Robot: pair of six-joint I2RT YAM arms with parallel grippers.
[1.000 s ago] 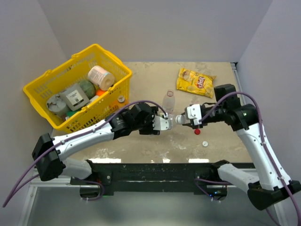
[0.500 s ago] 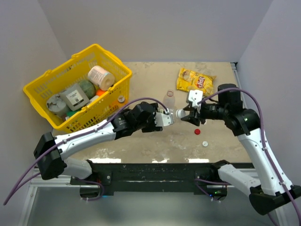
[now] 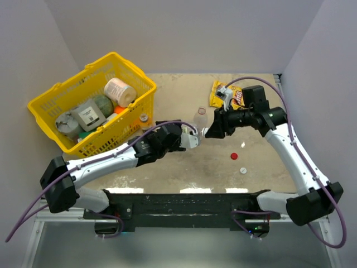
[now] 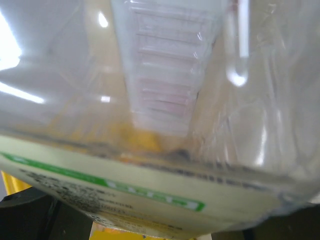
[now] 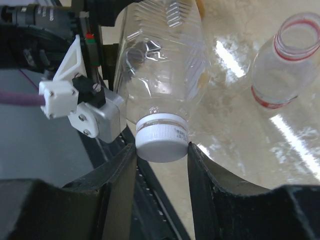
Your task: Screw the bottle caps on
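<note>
My left gripper [image 3: 193,140] is shut on a clear plastic bottle [image 5: 161,60] held on its side above the table; the bottle's labelled body fills the left wrist view [image 4: 165,100]. A white cap [image 5: 161,140] sits on its neck. My right gripper [image 3: 211,132] is shut on that cap, a finger on each side, as the right wrist view [image 5: 161,152] shows. A second clear bottle [image 3: 200,118] with a red neck ring stands open-mouthed just behind; it also shows in the right wrist view [image 5: 285,57]. A red cap [image 3: 234,156] and another white cap [image 3: 244,170] lie on the table.
A yellow basket [image 3: 53,94] with several groceries stands at the back left. A yellow snack bag [image 3: 230,95] lies at the back right, just behind the right wrist. Grey walls close in the table on three sides.
My right arm has swung toward the back of the table with its wrist turning, still closed on the white cap. The held bottle and left gripper have shifted slightly toward the back.
</note>
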